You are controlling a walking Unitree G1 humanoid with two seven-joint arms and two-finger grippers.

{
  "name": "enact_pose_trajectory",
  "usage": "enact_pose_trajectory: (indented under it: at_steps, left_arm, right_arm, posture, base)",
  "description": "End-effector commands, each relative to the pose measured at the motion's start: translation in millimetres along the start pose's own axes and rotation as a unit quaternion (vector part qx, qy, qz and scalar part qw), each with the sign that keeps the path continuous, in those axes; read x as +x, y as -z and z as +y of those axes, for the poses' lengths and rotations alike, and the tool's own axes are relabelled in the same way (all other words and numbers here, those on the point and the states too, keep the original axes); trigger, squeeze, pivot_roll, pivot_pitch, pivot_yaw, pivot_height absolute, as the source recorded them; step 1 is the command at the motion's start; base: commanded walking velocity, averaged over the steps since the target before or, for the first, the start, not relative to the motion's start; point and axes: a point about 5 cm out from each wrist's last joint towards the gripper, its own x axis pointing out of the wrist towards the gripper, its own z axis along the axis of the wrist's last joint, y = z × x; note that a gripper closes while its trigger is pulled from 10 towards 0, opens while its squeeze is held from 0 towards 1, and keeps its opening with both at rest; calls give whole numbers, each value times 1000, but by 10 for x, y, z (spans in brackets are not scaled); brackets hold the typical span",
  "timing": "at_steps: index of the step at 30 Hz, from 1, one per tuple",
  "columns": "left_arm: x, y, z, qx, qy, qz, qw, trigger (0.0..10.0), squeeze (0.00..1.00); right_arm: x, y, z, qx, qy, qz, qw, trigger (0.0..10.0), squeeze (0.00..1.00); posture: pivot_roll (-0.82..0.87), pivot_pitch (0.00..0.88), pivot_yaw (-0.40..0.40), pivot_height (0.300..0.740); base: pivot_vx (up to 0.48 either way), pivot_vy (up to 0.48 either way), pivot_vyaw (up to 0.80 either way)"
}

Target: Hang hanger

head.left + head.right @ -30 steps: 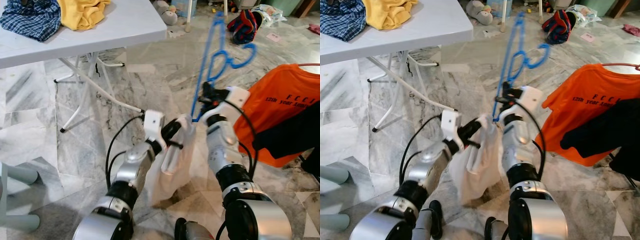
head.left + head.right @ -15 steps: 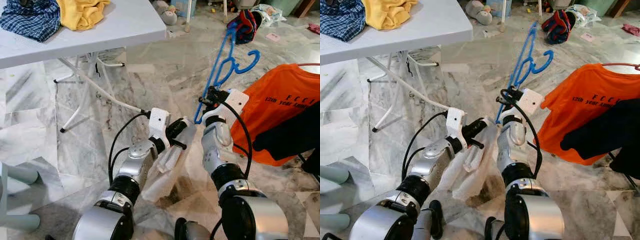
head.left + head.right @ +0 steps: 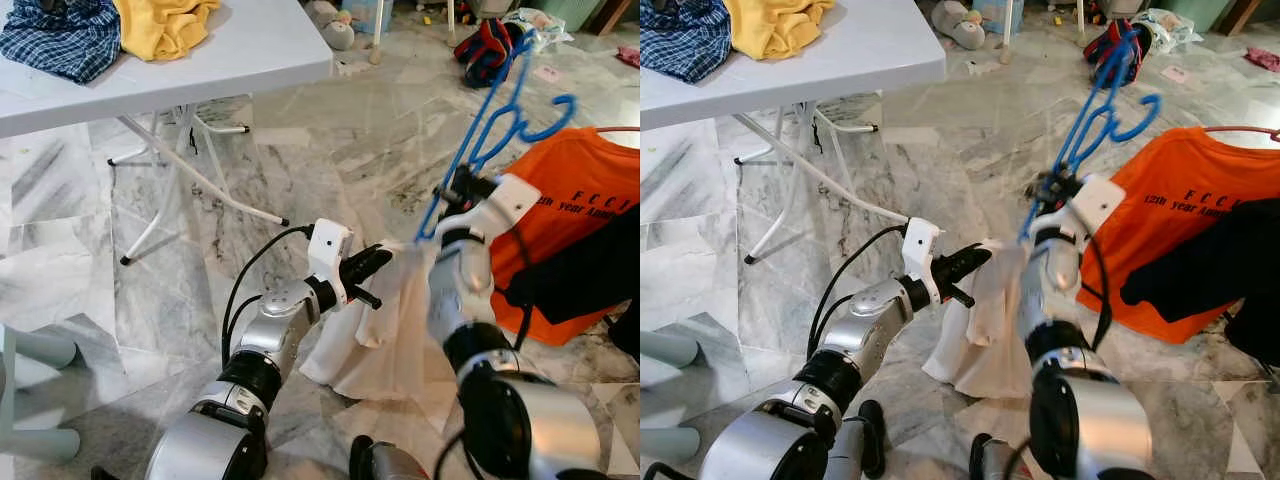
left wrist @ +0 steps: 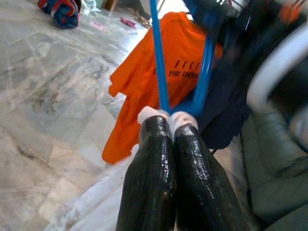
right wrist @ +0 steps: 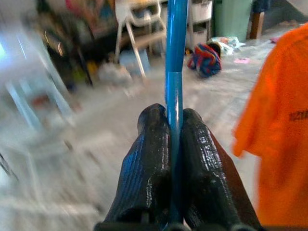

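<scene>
At upper left stands the white table (image 3: 200, 70); in the middle the left gripper (image 3: 372, 268) pinches the white cloth (image 3: 375, 335), fingers pressed together on a fold; right of it the right gripper (image 3: 455, 190) squeezes the blue hanger (image 3: 495, 110) — hook up at upper right, near the orange shirt (image 3: 560, 215). The cloth could slip out of the left gripper, because it droops toward the floor; the hook could snag the shirt. A second ago the hanger stood nearer the middle — now it leans right.
</scene>
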Motion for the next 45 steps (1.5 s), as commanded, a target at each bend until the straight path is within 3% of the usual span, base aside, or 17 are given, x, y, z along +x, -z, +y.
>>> enact_pose_trajectory:
  at_steps: [1, 7, 9, 10, 14, 20, 23, 27, 29, 32, 34, 35, 36, 39, 41, 43, 45]
  left_arm:
    - [64, 262, -227, -40, 7, 27, 999, 0, 0]
    - [-195, 656, -40, -78, -59, 106, 990, 0, 0]
    - [-277, 794, -43, -67, -57, 142, 986, 0, 0]
    - [-277, 794, -43, -67, -57, 142, 986, 0, 0]
    - [-428, 1030, -43, -28, -64, 213, 975, 0, 0]
    - [-564, 1184, -18, -13, -83, 251, 964, 0, 0]
    - [-687, 1271, 43, -5, -110, 273, 956, 0, 0]
    - [-793, 1352, 63, 2, -107, 295, 949, 0, 0]
    - [-804, 1362, 63, 5, -106, 299, 948, 0, 0]
    - [-829, 1379, 73, 31, -106, 310, 944, 0, 0]
    - [-796, 1345, 82, 43, -111, 302, 946, 0, 0]
    - [-770, 1319, 85, 45, -112, 297, 947, 0, 0]
    - [-770, 1319, 85, 45, -112, 297, 947, 0, 0]
    - [-677, 1166, 148, 67, -128, 261, 954, 0, 0]
    - [-667, 1142, 162, 67, -133, 255, 955, 0, 0]
    - [-577, 897, 274, 90, -170, 186, 963, 0, 0]
    - [-484, 491, 435, 102, -224, 80, 966, 0, 0]
  right_arm:
    - [-81, 122, -7, -69, -23, 17, 997, 10000, 0]
    - [-404, 546, -146, -218, -33, 84, 972, 10000, 0]
    - [-511, 675, -232, -274, -26, 109, 955, 10000, 0]
    - [-511, 675, -232, -274, -26, 109, 955, 10000, 0]
    - [-745, 923, -369, -348, -41, 171, 921, 10000, 0]
    - [-1034, 1175, -540, -375, -79, 260, 887, 10000, 0]
    - [-1214, 1297, -654, -393, -97, 308, 861, 10000, 0]
    - [-1363, 1362, -783, -425, -82, 326, 841, 10000, 0]
    - [-1370, 1362, -796, -422, -73, 327, 842, 10000, 0]
    - [-1307, 1343, -726, -341, -29, 339, 876, 10000, 0]
    - [-1141, 1270, -524, -263, -3, 324, 909, 10000, 0]
    - [-1069, 1233, -426, -233, 0, 317, 919, 10000, 0]
    - [-1069, 1233, -426, -233, 0, 317, 919, 10000, 0]
    - [-778, 1007, -102, -141, -3, 250, 958, 10000, 0]
    - [-748, 976, -76, -138, -4, 239, 961, 10000, 0]
    - [-550, 752, 57, -83, -3, 174, 981, 10000, 0]
    - [-314, 423, 148, 1, -18, 87, 996, 10000, 0]
  posture:
    - [42, 219, -45, 740]
    - [36, 224, -48, 740]
    - [34, 227, -48, 740]
    - [34, 227, -48, 740]
    - [28, 228, -50, 740]
    - [26, 226, -51, 740]
    - [24, 223, -52, 740]
    - [29, 227, -54, 740]
    - [29, 227, -54, 740]
    - [29, 233, -55, 740]
    - [28, 233, -55, 740]
    - [28, 233, -55, 740]
    - [28, 233, -55, 740]
    - [23, 232, -58, 740]
    - [23, 232, -58, 740]
    - [19, 235, -60, 740]
    - [19, 238, -62, 740]
  base:
    - [0, 0, 0]
    - [0, 0, 0]
    - [0, 0, 0]
    - [0, 0, 0]
    - [0, 0, 0]
    - [0, 0, 0]
    - [0, 0, 0]
    - [0, 0, 0]
    - [0, 0, 0]
    - [0, 0, 0]
    - [0, 0, 0]
    - [0, 0, 0]
    - [0, 0, 0]
    - [0, 0, 0]
    - [0, 0, 0]
    - [0, 0, 0]
    - [0, 0, 0]
